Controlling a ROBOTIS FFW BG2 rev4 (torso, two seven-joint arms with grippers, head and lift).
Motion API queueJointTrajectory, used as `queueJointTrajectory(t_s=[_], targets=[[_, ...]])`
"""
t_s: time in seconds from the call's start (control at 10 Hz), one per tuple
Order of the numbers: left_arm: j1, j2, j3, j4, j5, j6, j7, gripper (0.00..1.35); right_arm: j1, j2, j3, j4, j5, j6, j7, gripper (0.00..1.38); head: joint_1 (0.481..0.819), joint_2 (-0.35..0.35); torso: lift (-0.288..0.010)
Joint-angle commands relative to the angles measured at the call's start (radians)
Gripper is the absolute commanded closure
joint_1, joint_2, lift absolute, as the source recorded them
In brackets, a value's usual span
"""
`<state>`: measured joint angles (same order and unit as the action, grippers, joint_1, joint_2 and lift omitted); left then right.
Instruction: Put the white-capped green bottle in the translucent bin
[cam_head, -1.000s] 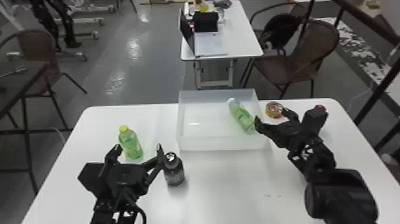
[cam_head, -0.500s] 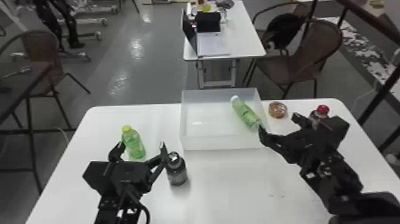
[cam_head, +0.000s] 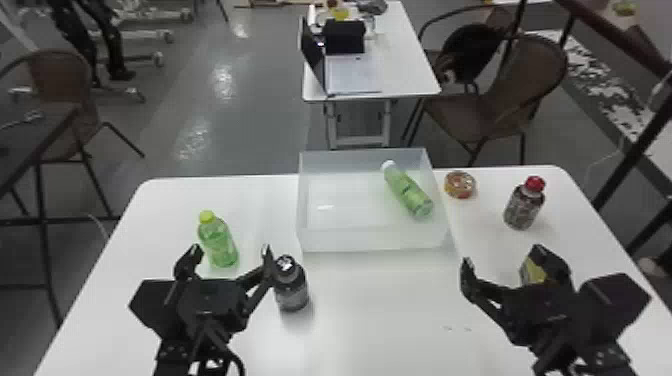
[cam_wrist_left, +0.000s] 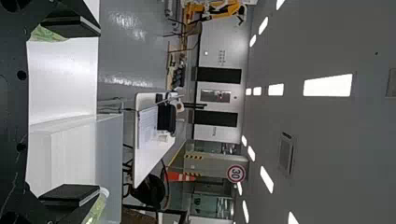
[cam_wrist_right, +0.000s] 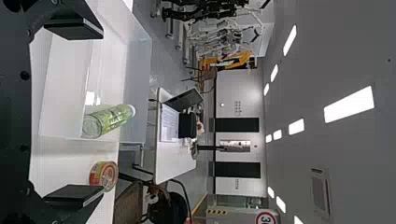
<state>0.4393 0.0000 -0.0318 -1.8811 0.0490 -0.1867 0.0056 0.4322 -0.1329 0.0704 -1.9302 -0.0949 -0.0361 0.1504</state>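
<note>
The white-capped green bottle (cam_head: 407, 192) lies towards 3 o'clock in the translucent bin (cam_head: 370, 240), perhaps steadied by its wall. Placement looks done, so the left gripper (cam_head: 230, 250) and right gripper (cam_head: 503, 257) need nothing, spread and empty.

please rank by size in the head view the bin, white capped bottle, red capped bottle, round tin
Largest: bin
Next: white-capped bottle and red-capped bottle, too alike to rank
Smallest: round tin
</note>
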Motion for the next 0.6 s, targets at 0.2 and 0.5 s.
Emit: queueJointTrajectory(t_s=[0.2,0.5], targets=[[0.012,-0.003,-0.026,-0.004,0.000,0.004,0.031,0.12,0.040,0.010,-0.014,-0.021,-0.042,0.033,0.002,0.14,0.695,0.036,-0.018],[0.012,-0.003,-0.034,-0.007,-0.008,0.012,0.039,0.12,0.030,0.001,-0.014,-0.023,-0.062,0.059,0.015,0.34,0.695,0.033,-0.018]])
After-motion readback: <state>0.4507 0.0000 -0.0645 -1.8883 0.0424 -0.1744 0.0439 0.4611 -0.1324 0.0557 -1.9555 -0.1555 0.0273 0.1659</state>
